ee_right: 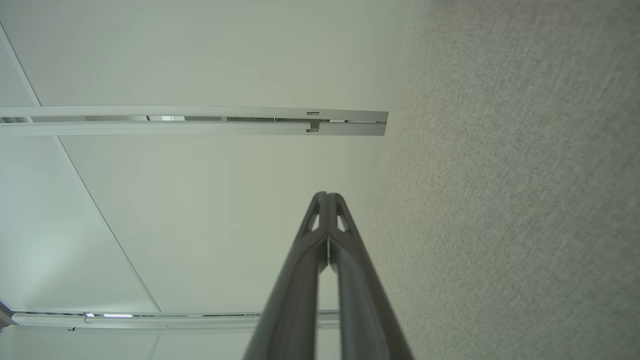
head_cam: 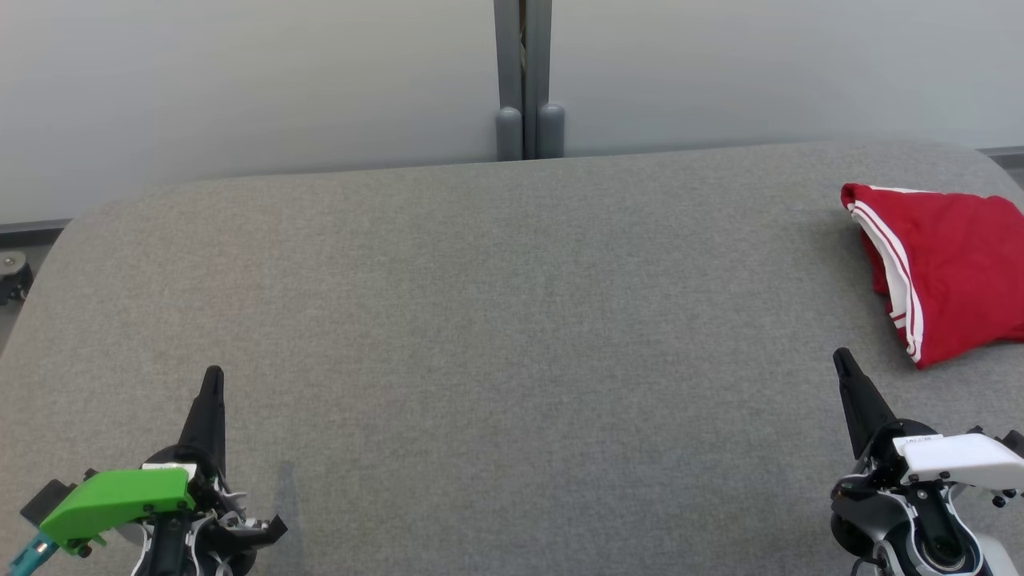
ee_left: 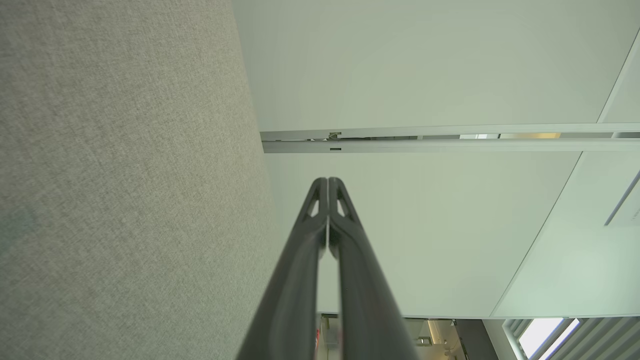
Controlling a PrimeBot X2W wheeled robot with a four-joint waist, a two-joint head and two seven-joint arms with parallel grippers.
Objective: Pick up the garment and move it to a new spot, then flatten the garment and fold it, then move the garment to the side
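A red garment (head_cam: 952, 268) with white stripes along one edge lies folded at the far right of the grey fabric table (head_cam: 496, 320), partly cut off by the picture's right edge. My left gripper (head_cam: 213, 374) rests at the lower left, shut and empty, far from the garment. My right gripper (head_cam: 840, 356) rests at the lower right, shut and empty, its tip a little below and left of the garment's lower corner. In the left wrist view my left gripper (ee_left: 328, 181) has its fingertips pressed together. The right wrist view shows my right gripper (ee_right: 326, 195) likewise closed.
Pale wall panels stand behind the table, joined by a grey post (head_cam: 524, 80) at centre back. A castor wheel (head_cam: 12, 272) sits on the floor past the table's left edge. The table's back corners are rounded.
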